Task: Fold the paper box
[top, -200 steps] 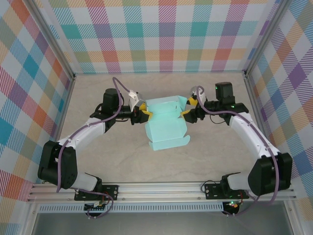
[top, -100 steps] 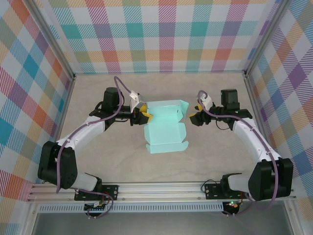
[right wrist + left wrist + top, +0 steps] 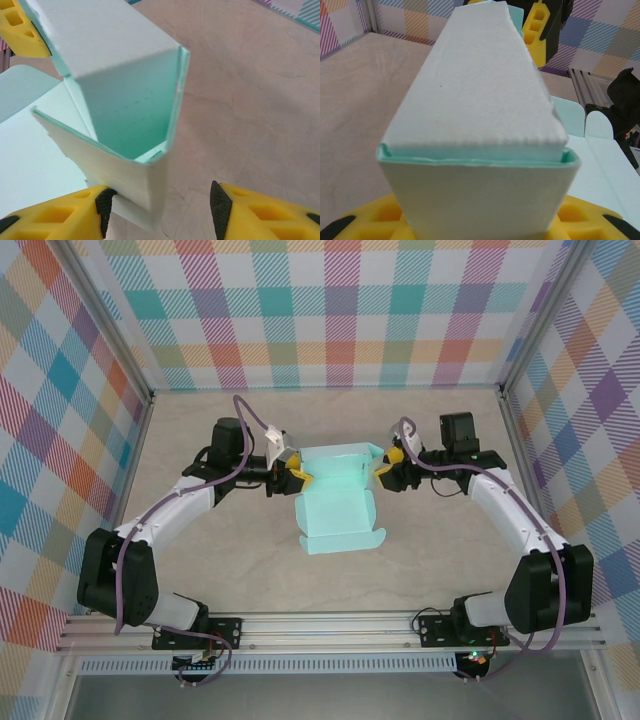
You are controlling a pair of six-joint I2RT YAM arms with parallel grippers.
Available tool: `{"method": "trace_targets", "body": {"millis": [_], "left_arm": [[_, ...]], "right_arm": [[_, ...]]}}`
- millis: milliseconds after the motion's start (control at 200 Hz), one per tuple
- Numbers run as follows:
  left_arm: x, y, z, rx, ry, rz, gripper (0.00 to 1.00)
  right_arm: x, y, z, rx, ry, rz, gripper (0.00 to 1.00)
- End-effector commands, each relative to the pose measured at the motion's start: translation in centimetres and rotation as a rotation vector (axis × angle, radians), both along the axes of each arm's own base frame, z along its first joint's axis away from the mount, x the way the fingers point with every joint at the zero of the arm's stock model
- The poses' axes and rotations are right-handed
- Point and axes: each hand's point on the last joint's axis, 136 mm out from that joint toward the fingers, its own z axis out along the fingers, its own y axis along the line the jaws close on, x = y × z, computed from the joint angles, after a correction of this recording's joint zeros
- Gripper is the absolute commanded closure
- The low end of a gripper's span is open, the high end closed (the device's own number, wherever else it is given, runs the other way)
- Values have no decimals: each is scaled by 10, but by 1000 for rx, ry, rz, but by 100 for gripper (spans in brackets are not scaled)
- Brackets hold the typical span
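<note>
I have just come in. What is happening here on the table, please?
Two robot arms are folding a pale mint-turquoise thin-card paper box in the middle of the beige table. The left gripper grips the box's left end wall. The right gripper is open around the raised right end wall: one yellow finger touches the card, the other stands apart. The far part already has upright walls; the near flap lies flat, not yet folded.
</note>
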Motion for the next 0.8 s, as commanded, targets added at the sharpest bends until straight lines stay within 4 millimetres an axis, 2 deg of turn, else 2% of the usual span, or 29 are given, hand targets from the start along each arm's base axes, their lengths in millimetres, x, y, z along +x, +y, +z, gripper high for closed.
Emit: {"method": "trace_targets", "body": {"millis": [0,170,380,660,795], "left_arm": [[-6,-8,10,-25,-24,-56,96],[-4,-8,10,-22,-26,-51,96],[-4,-8,10,-22,-23,-54,95],[6,-7,9,-10,-24,-7,95],[18,-6,6,-8,-4,65,96]], "right_arm": [[-6,21,7,50,-28,84,44],[-7,28,9,75,-33,101,48],[3,27,6,56,-62,66,62],[9,45,3,71,-78,54,63],[22,53,-8,23,-101,-52,63]]}}
